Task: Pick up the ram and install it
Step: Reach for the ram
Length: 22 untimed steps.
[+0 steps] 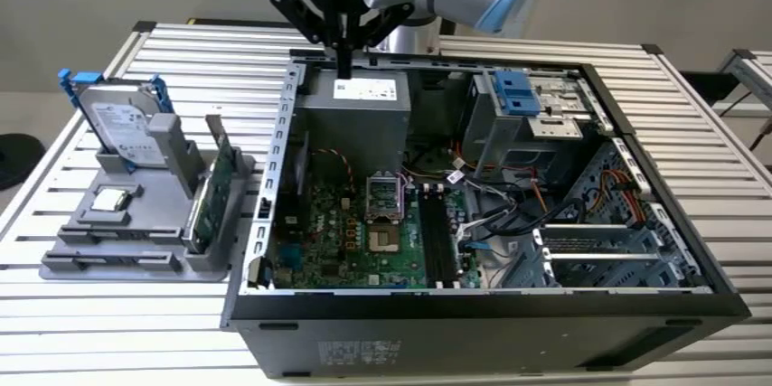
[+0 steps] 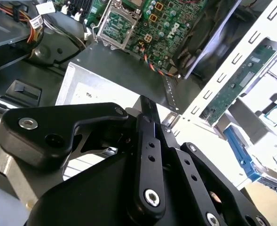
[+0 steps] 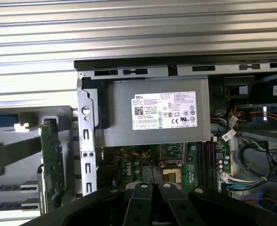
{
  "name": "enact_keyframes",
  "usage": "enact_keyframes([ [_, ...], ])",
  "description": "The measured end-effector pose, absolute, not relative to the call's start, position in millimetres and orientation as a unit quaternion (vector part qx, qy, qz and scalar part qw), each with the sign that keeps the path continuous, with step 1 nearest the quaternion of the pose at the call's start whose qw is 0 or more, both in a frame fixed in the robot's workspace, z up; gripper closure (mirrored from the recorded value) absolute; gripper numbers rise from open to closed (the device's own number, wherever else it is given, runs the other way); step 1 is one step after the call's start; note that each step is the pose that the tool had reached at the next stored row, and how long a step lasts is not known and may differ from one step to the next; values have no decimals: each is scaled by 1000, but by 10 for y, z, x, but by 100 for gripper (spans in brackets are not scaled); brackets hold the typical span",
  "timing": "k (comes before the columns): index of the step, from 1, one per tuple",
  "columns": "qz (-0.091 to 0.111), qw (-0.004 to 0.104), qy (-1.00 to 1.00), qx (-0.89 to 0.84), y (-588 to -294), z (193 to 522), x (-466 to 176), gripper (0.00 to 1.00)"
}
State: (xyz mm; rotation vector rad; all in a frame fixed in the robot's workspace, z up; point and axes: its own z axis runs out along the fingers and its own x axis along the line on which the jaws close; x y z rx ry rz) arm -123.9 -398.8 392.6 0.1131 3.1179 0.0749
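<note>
My gripper [image 1: 345, 68] hangs shut and empty over the back edge of the open computer case [image 1: 483, 300], just above the grey power supply [image 1: 356, 119]. In the second wrist view its black fingers [image 2: 147, 122] lie together with nothing between them. A green circuit board [image 1: 208, 201] stands on edge in the grey holder [image 1: 133, 264] on the exterior view's left of the case, well away from the gripper. It appears in both wrist views [image 2: 237, 84] [image 3: 51, 165]. I cannot tell whether it is the ram. The black memory slots [image 1: 437, 241] lie on the motherboard beside the processor socket.
A silver hard drive with blue rails [image 1: 121, 124] stands at the back of the holder, and a small square chip [image 1: 111, 198] lies in front of it. Drive cages and loose cables [image 1: 519, 196] crowd the case on the exterior view's right. The slatted metal table [image 1: 72, 332] lies all around.
</note>
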Motion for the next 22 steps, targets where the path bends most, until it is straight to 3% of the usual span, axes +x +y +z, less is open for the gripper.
enact_keyframes([
  [22,24,10,999,36,-3988,3926,-1391,100],
])
